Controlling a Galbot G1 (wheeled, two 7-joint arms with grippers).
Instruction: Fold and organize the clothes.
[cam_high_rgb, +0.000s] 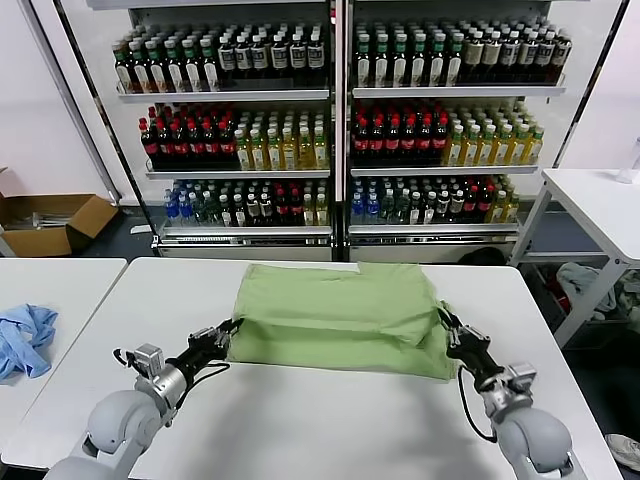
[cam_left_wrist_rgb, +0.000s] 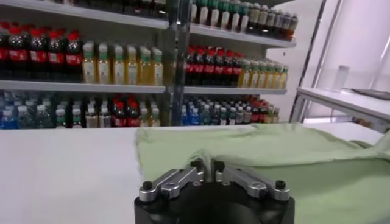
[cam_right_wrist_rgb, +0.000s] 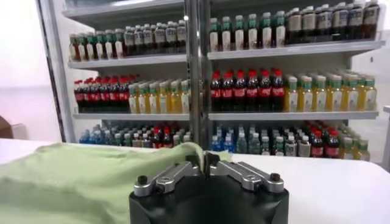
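Shirt (cam_high_rgb: 335, 315), light green, is lying folded into a rough rectangle on the white table (cam_high_rgb: 330, 430), toward the far middle, near the edge facing the shelves. It is showing plain cloth only, with some wrinkles. Any print or lettering on it is hidden.

Left gripper (cam_high_rgb: 228, 330) is sitting at the middle of the shirt's left side, right at the cloth edge. Can't tell whether it is gripping the fabric or has let go. In the left wrist view the green cloth is spreading out just beyond the tool.

Right gripper (cam_high_rgb: 447, 328) is sitting at the middle of the shirt's right side, against the fold. Same here: can't tell if it is clamped or loose. In the right wrist view the cloth is bunching up beside it.

Both arms are reaching in low over the table from the near side.

Drink shelves (cam_high_rgb: 240, 60) are filling the background with rows of bottles, with dark, red-labelled, yellow-green and blue-capped ones. The labels are too small to read, so no brand can be made out.

Blue cloth (cam_high_rgb: 22, 340) is lying crumpled on the neighbouring table to the left. Cardboard box (cam_high_rgb: 50, 220) is standing open on the floor behind it. Another white table (cam_high_rgb: 600, 200) is standing at the far right.
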